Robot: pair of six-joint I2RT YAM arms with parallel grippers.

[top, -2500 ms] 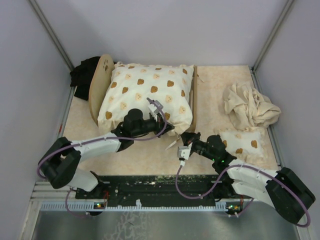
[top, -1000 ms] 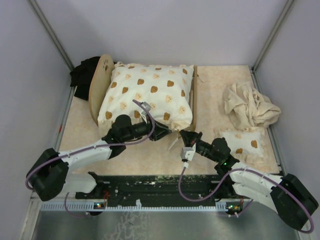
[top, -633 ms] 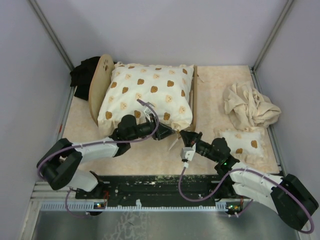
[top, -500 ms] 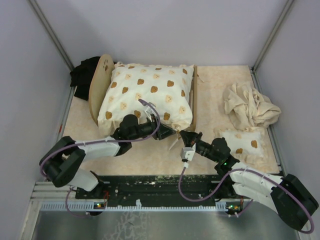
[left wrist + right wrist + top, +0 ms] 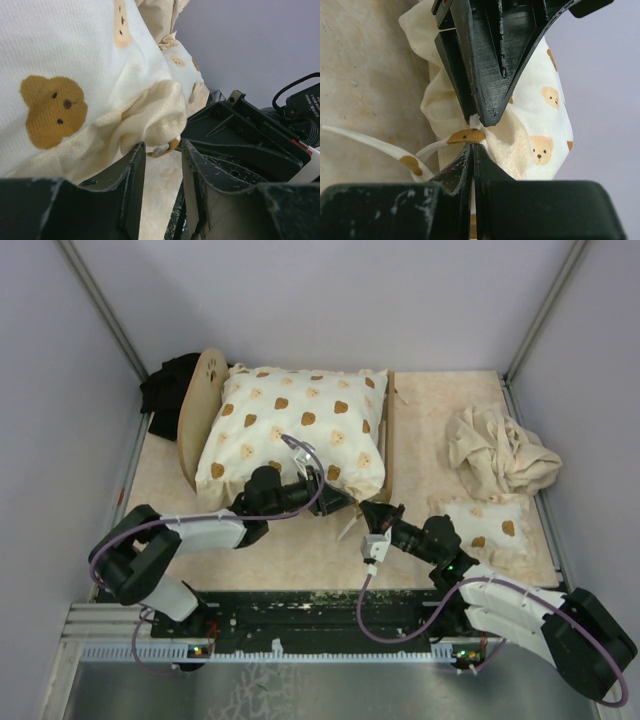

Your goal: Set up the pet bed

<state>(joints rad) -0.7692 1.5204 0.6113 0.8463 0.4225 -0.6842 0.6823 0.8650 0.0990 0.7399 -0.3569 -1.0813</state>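
my left gripper (image 5: 162, 149) is closer now, fingers (image 5: 132, 190) apart by the cushion (image 5: 300, 430) | my right gripper (image 5: 472, 146) pinches its tie (image 5: 380, 142) | bed (image 5: 203, 390) nearly made

grey walls (image 5: 330, 300), speckled beige tabletop (image 5: 440, 410)

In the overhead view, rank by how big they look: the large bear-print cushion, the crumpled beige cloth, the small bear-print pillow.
1. large bear-print cushion
2. crumpled beige cloth
3. small bear-print pillow; the right arm hides its near-left corner, so second versus third is close.
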